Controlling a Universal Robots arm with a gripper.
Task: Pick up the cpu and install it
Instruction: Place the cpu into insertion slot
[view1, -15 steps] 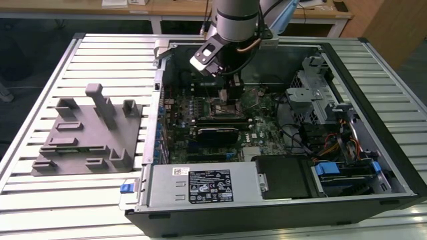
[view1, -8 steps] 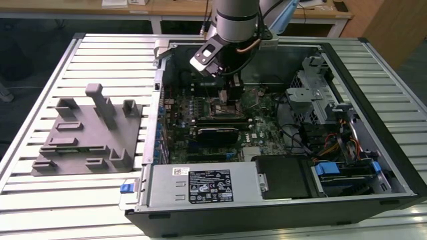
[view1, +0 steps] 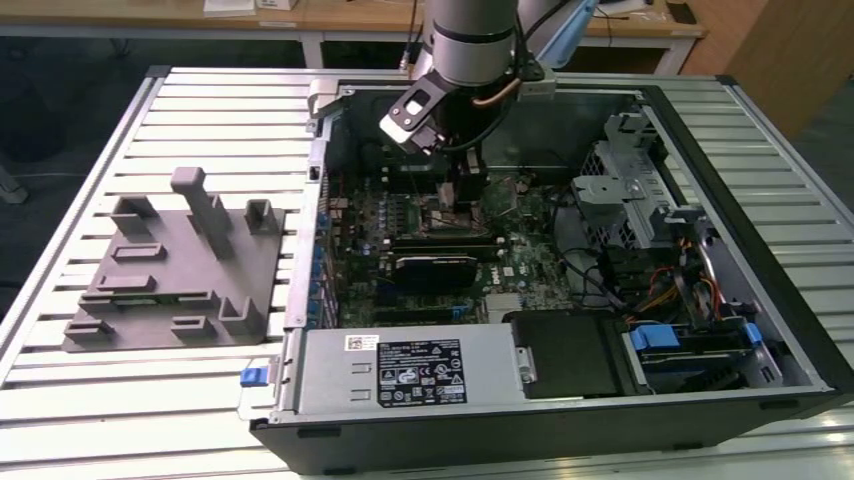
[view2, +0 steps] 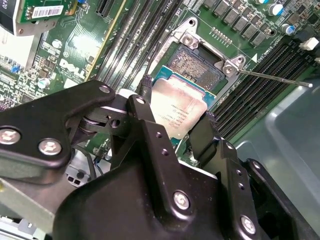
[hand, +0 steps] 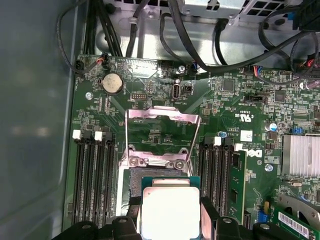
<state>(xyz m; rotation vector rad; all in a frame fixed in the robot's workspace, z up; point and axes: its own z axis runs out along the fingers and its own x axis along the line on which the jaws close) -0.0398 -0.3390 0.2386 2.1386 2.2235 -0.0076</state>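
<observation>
Now the gripper (view2: 176, 104) pinches the cpu (hand: 170, 212) by its edges, close over the open socket (view2: 196, 65).

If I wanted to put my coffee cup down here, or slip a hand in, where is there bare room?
Bare table slats surround the grey fixture on the exterior view's left, and run beside the computer case on the exterior view's right. Inside the case it is crowded: cables, and the fingers holding the cpu over the socket.
</observation>
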